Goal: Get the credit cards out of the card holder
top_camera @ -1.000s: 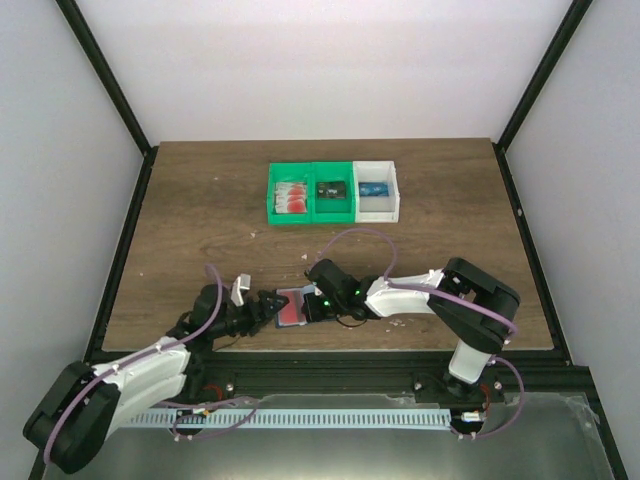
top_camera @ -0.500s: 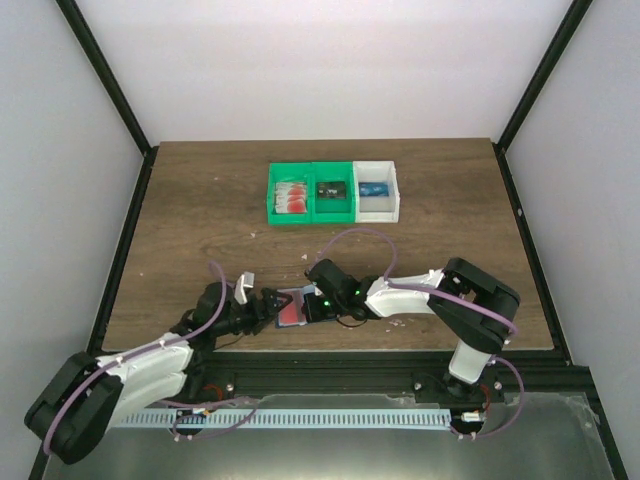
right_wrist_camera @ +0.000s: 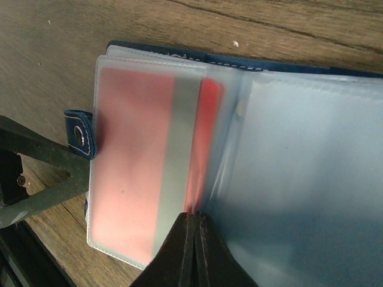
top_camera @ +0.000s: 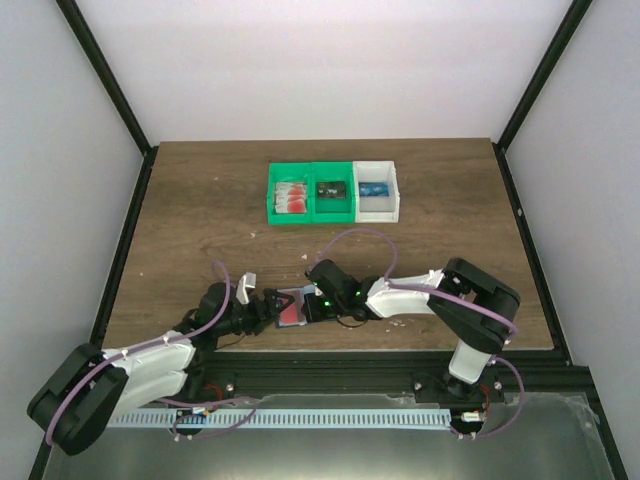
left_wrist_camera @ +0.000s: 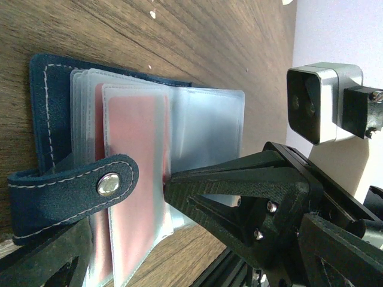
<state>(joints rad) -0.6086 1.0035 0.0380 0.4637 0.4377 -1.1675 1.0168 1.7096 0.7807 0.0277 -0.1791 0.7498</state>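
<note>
"Where is the card holder (top_camera: 289, 309)?"

"It lies open on the surface (top_camera: 200, 230), close to the front edge, between the two arms. A red card (right_wrist_camera: 134, 161) sits in a clear sleeve (left_wrist_camera: 206, 116)."

"What are the jaws doing?"

"The right jaws are shut tight, and their tip presses on the clear pages (I cannot tell if a page is pinched). The left jaws are wide, one finger over the pages and the other down by the strap (left_wrist_camera: 72, 191)."

"How do they do this bit well?"

"I think the right jaws must hold the pages down. The left jaws should close on the card's edge only, not the sleeve, then pull straight out."

"What has changed?"

"The left arm (top_camera: 150, 362) has barely moved. The right arm (top_camera: 420, 295) and the holder stay put."
</note>
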